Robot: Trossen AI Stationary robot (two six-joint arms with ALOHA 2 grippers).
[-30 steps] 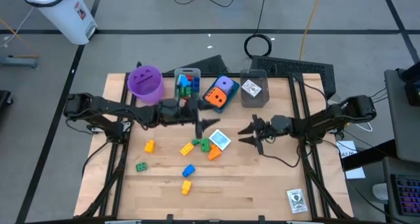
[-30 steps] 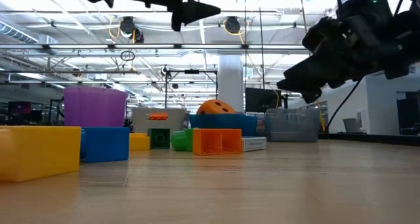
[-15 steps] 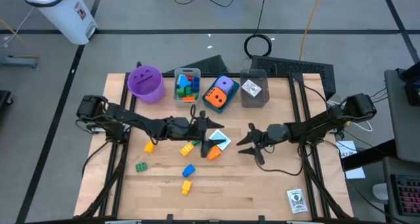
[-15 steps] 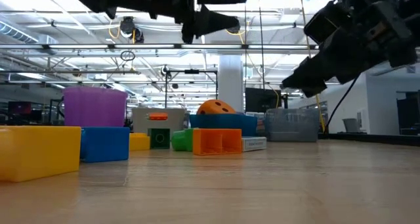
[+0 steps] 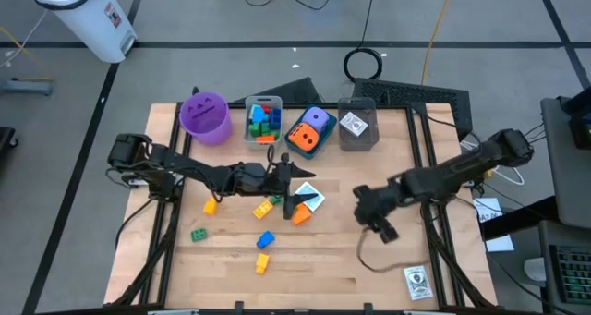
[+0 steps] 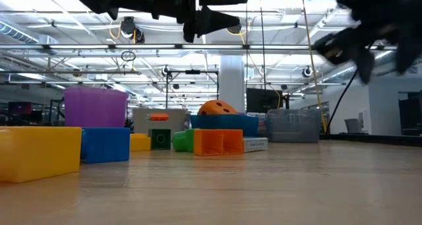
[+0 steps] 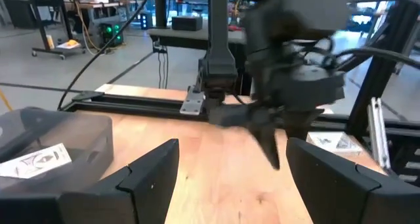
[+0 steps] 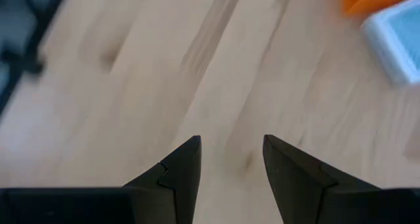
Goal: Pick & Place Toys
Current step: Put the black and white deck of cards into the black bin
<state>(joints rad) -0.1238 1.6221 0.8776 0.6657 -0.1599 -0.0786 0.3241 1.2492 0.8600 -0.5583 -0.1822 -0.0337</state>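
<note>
Right claw (image 5: 377, 221) has swung down toward the tabletop (image 5: 323, 269), half-open, empty; left claw (image 5: 294, 187) hovers wide, empty, nearer the orange brick (image 5: 301, 215) at its six o'clock.

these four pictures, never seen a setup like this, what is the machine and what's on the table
Two dark robot arms work at a wooden table. One camera looks straight down, one sits at table height, and one rides on each wrist. The left pincer hangs open over loose bricks, near an orange brick. The right pincer is open over bare wood. Neither holds anything. Along the far edge stand a purple cup and bins, one holding an orange die.
</note>
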